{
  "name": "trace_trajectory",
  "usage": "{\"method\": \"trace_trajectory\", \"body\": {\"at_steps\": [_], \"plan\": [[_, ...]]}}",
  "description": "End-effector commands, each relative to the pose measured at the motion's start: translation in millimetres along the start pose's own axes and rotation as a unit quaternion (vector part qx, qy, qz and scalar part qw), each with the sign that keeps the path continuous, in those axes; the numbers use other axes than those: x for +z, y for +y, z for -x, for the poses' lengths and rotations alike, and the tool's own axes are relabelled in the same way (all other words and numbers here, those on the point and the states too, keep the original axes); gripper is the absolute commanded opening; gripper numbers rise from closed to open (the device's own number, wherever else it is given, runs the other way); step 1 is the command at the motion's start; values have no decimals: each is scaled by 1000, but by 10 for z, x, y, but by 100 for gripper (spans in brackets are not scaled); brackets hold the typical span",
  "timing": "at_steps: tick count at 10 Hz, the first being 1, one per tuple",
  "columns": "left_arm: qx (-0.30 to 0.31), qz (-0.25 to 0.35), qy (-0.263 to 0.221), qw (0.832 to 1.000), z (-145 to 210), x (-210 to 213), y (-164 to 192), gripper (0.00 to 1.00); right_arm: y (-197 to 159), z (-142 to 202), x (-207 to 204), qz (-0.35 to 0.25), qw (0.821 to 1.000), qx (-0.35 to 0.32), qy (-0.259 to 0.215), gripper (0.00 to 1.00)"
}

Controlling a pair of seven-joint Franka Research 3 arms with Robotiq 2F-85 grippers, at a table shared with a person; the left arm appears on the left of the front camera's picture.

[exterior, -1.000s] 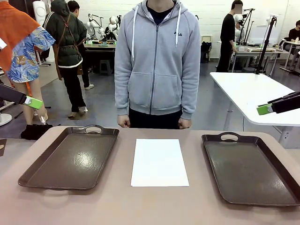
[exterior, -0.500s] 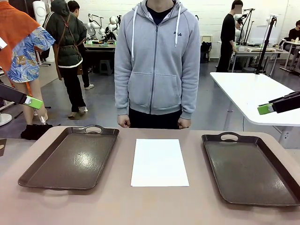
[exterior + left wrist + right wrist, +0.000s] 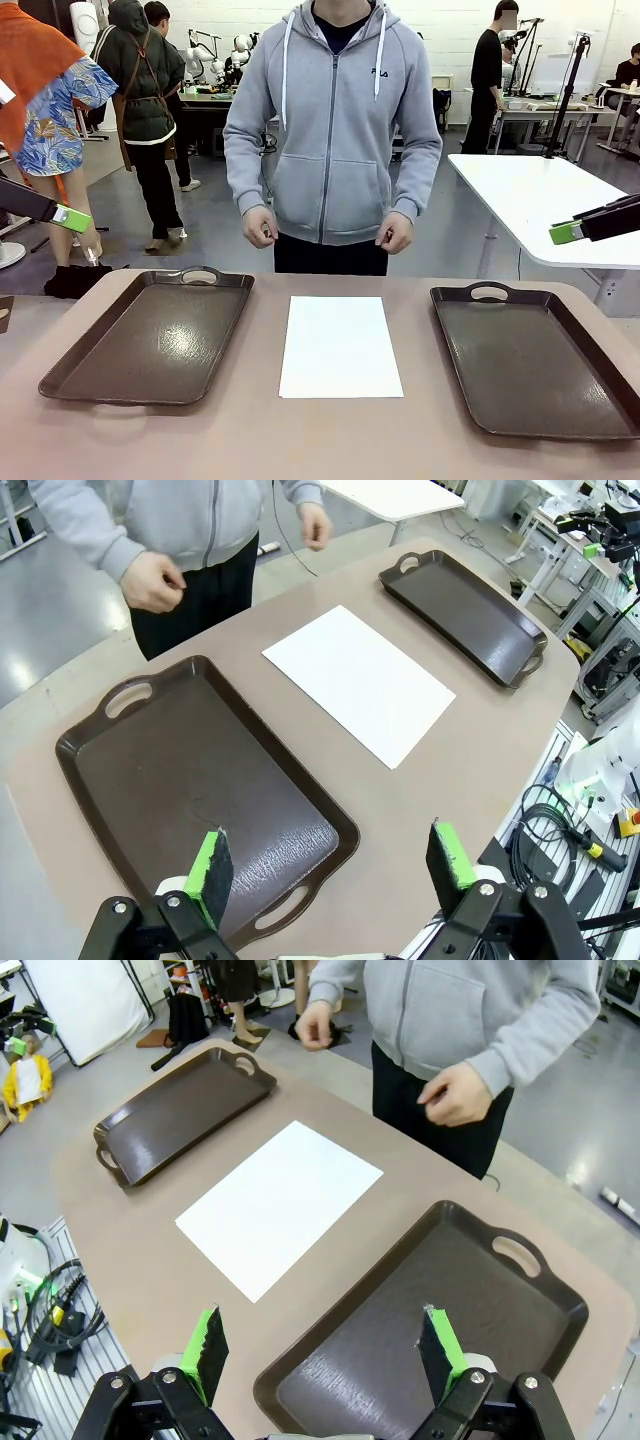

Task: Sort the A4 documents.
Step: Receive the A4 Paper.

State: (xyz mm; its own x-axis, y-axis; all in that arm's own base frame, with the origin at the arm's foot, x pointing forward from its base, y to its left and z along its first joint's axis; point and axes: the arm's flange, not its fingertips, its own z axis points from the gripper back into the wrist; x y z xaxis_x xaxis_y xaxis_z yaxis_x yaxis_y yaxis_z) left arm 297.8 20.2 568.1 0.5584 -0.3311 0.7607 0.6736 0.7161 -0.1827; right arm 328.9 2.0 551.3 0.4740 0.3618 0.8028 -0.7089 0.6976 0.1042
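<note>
A4 documents (image 3: pixel 341 346) lay flat mid-desk (image 3: pixel 250 440), between the two trays, so by my judgement you had sorted nothing yet. Left tray (image 3: pixel 150 340) and right tray (image 3: pixel 535 365) held nothing. Your left end effector (image 3: pixel 330 860) and right end effector (image 3: pixel 325 1345) hung spread wide, gripping nothing.

Bare surface (image 3: pixel 250 440) lies all round the A4 sheet (image 3: pixel 340 345), with open strips between it and the left tray (image 3: pixel 150 335) and right tray (image 3: pixel 530 360). The person's hands (image 3: pixel 261 226) hang beyond the far edge, clear of the surface.
</note>
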Motion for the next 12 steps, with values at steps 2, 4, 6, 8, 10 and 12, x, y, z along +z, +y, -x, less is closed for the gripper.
{"method": "trace_trajectory", "body": {"at_steps": [2,4,6,8,10,12], "plan": [[0,6,-2,1000,-2,-11,6,100,-8,7,-14,-5,1000,0,-1,100],[0,6,-2,1000,-2,-11,6,100,-8,7,-14,-5,1000,0,-1,100],[0,6,-2,1000,-2,-11,6,100,-8,7,-14,-5,1000,0,-1,100],[0,6,-2,1000,-2,-11,6,100,-8,7,-14,-5,1000,0,-1,100],[0,6,-2,1000,-2,-11,6,100,-8,7,-14,-5,1000,0,-1,100],[0,6,-2,1000,-2,-11,6,100,-8,7,-14,-5,1000,0,-1,100]]}}
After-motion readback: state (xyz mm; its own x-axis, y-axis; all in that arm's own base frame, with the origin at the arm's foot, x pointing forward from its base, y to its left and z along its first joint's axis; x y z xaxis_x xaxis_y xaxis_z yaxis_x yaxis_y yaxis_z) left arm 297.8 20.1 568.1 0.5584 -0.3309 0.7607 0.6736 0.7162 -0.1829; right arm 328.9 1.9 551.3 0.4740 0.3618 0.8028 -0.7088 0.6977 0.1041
